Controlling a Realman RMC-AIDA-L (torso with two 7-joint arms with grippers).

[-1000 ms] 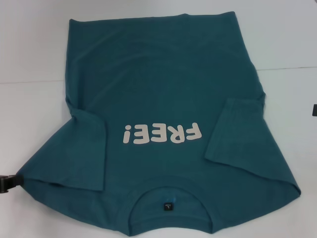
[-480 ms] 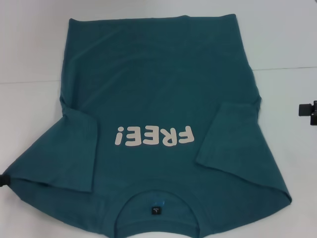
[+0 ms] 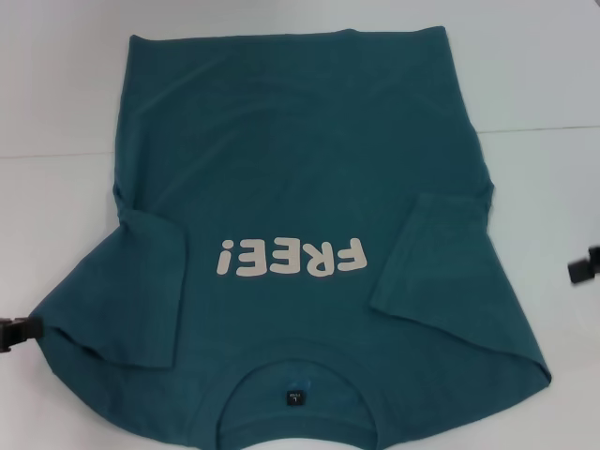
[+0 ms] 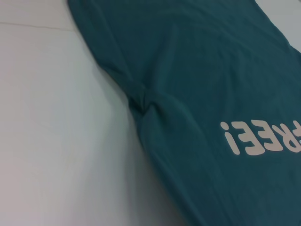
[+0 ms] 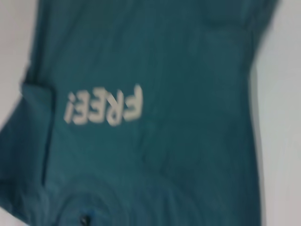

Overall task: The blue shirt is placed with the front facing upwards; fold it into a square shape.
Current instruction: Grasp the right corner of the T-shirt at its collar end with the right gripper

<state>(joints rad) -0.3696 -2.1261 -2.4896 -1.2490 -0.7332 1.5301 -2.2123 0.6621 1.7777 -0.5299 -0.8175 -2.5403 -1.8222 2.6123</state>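
Teal cotton: the shirt (image 3: 300,216) is lying front-up on the table (image 3: 56,94), spread wide across it, with both sleeves folded in over the body.
Change at left: the left gripper (image 3: 17,333) is showing more now than half a second ago, a black tip poking in at the frame edge, right against the shirt's left shoulder corner; a second ago it was sitting in much the same spot.
Change at right: the right gripper (image 3: 585,270) is sitting lower than half a second ago, only a black sliver at the frame edge, apart from the cloth.
Change in cloth: the shirt's left corner is lying further inward than half a second ago; the left sleeve edge is puckering slightly near the left gripper.
Grip state: the left gripper is closed, pinching the shirt's corner, and the right one is open.
Long axis: running from the collar (image 3: 295,389), nearest the robot between the two grippers, away to the hem (image 3: 281,39) at the far end.
Print: the off-white "FREE!" (image 3: 289,257) is reading upside down from the head, lying between the grippers and a little beyond them.
Label: a small dark tag (image 3: 295,397) is sitting inside the round ribbed neck.
Texture: soft matte knit, with a bunched crease at the left armpit (image 4: 146,101) in the left wrist view.
Surface: smooth white, with a faint seam line crossing beyond both grippers.
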